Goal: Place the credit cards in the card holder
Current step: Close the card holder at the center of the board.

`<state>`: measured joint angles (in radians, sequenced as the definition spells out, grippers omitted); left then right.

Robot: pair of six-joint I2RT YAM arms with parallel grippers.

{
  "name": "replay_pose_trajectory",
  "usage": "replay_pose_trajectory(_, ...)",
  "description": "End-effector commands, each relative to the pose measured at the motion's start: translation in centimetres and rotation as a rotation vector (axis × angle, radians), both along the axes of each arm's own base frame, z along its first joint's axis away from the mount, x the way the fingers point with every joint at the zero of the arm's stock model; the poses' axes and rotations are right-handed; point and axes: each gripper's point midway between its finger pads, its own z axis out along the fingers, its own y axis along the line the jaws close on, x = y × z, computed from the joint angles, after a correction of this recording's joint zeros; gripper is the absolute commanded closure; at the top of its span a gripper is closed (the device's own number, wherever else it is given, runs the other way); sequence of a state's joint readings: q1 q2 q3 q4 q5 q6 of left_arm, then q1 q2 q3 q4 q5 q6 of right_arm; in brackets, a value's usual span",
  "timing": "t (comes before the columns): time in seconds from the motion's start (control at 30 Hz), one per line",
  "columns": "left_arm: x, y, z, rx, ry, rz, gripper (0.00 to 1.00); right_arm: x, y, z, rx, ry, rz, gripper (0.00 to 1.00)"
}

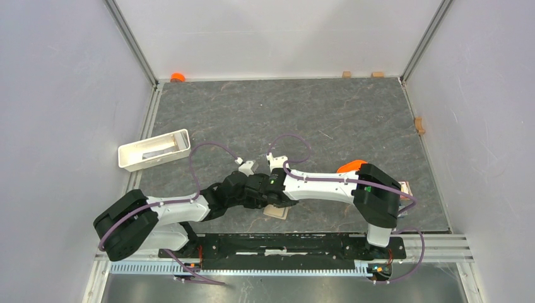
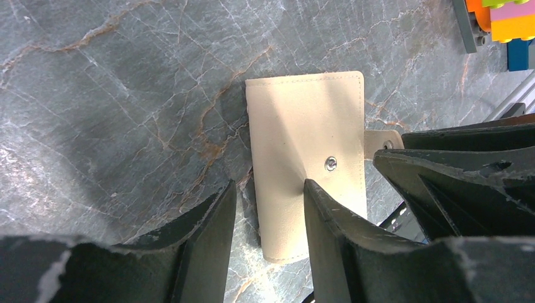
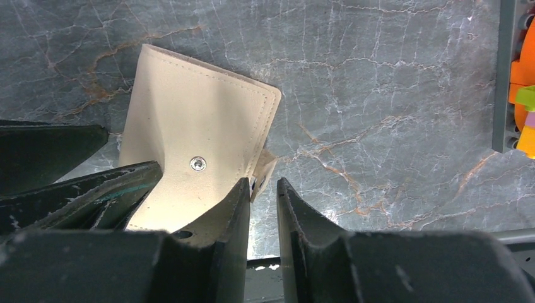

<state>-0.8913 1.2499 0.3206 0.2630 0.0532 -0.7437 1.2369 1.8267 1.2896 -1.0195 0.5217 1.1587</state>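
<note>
The card holder (image 2: 296, 139) is a closed beige wallet lying flat on the stone table, its metal snap facing up. My left gripper (image 2: 269, 183) is open and straddles the holder's left edge. One finger rests on the table, and the other finger (image 2: 328, 221) presses a dent into the cover. My right gripper (image 3: 263, 180) is open by a narrow gap, with the holder's snap tab (image 3: 265, 165) at its left fingertip. From above, both grippers meet over the holder (image 1: 277, 213). A pale flat piece (image 1: 404, 187) beside the right arm may be the credit cards; I cannot tell.
A white tray (image 1: 154, 149) stands at the left. Coloured toy bricks on a grey plate (image 3: 518, 76) lie right of the holder, behind the right arm. The black base rail (image 1: 284, 243) runs along the near edge. Small wooden blocks (image 1: 419, 125) sit by the walls.
</note>
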Motion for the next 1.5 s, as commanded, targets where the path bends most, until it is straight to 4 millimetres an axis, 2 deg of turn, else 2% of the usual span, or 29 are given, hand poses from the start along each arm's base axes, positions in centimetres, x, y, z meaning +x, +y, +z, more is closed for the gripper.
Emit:
replay_pose_trajectory(0.0,-1.5,2.2,-2.8,0.116,0.066,0.013,0.49,1.5,2.8,1.6,0.089,-0.077,-0.009,0.73)
replay_pose_trajectory(0.3,-1.6,2.3,-2.8,0.116,0.066,0.012,0.49,1.9,3.3,2.1,0.098,-0.094,-0.008,0.74)
replay_pose_trajectory(0.57,-1.5,2.2,-2.7,0.113,0.062,0.013,0.49,1.8,3.5,1.8,0.094,-0.087,-0.002,0.80)
replay_pose_trajectory(0.83,-1.5,2.3,-2.7,0.113,0.063,0.014,0.49,1.7,3.5,1.5,0.099,-0.084,0.003,0.92)
replay_pose_trajectory(0.93,-1.6,2.3,-2.7,0.114,0.063,0.013,0.49,1.7,3.6,1.2,0.114,-0.084,0.005,1.00)
replay_pose_trajectory(1.47,-1.7,2.2,-3.0,0.120,0.070,0.008,0.52,2.0,4.4,1.1,0.313,-0.155,0.070,1.00)
